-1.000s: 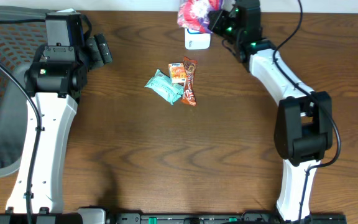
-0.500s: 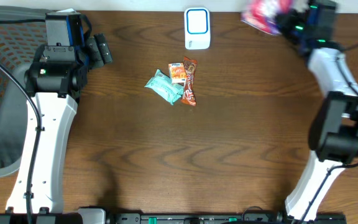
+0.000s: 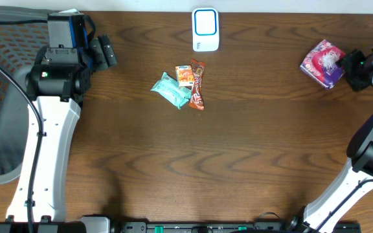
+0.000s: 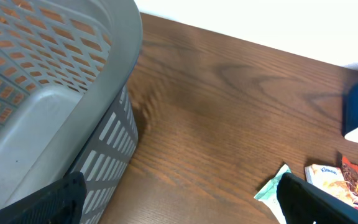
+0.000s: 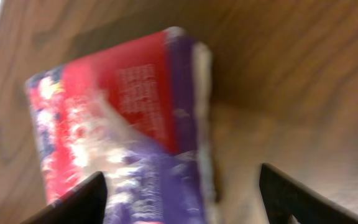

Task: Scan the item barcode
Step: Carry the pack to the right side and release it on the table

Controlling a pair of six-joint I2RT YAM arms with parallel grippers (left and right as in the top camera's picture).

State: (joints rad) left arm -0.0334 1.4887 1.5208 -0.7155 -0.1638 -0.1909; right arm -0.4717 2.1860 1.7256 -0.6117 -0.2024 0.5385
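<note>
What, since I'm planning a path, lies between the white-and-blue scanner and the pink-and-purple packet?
Overhead view: only bare wooden tabletop between the white-and-blue scanner and the pink-and-purple packet.

My left arm point(image 3: 44, 149) was tucked up along the left side, and my left gripper point(image 3: 107, 52) pointed off to the right with its jaws spread as wide as they go. My right arm point(image 3: 368, 149) was reaching way out to the far right edge. My right gripper point(image 3: 350, 70) aimed left, with its fingers point(image 5: 73, 202) well apart.
</note>
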